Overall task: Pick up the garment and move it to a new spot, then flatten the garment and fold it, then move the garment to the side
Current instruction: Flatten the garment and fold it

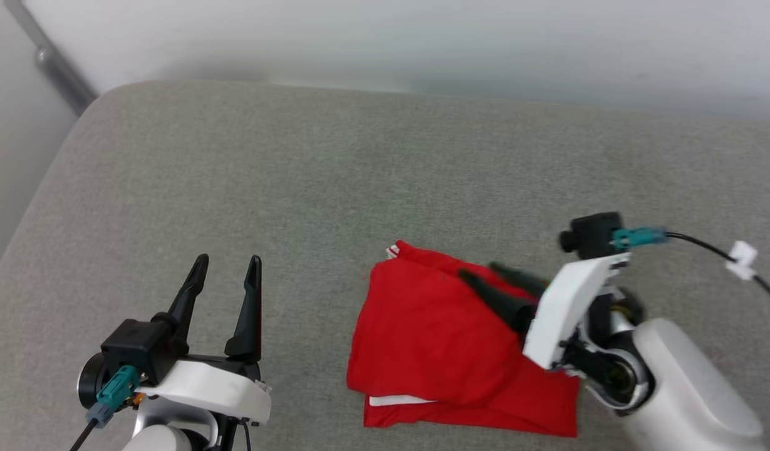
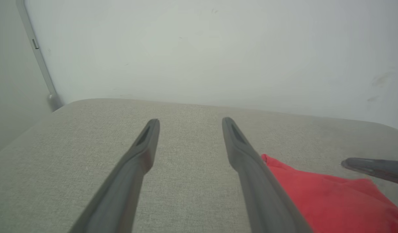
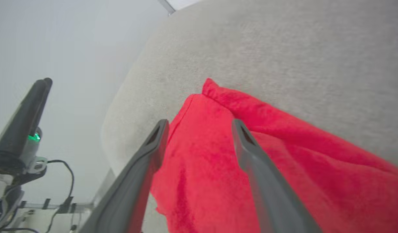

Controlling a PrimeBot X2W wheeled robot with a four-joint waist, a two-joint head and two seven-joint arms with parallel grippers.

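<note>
White wall [image 1: 422, 37] stands behind a grey fabric cushion [image 1: 284, 169], and a metal rail [image 1: 52, 62] slants down the wall far to the left of the garment.

Well to the left of the garment, the left jaws stand wide open with nothing between them. Their dark fingers [image 1: 249, 300] point away from the robot over bare cushion. From the left wrist, the garment's corner shows just beyond the right-hand finger, so this arm would have to swing across to reach it.

The garment [image 1: 428, 332] lies on the cushion as a folded red packet, plain side up. A sliver of white [image 1: 400, 399] peeks from its near-left edge and a bit of striped trim [image 1: 392, 252] from its far-left corner. The packet is roughly square and a little skewed. Its folded layers are stacked and offset along the near edge.

Right over the garment hang the right jaws. Their fingers [image 1: 500, 300] are blurred in the head view, reaching in from the garment's right edge and aimed toward its far-left corner. From the right wrist they stand clearly apart above red cloth, gripping none of it.

By the look of it the fold is done and only the shift to the side remains. The right arm is plainly the nearer. Its jaws would have to drop and close on the stacked layers beneath them, taking all of them so the fold holds.
</note>
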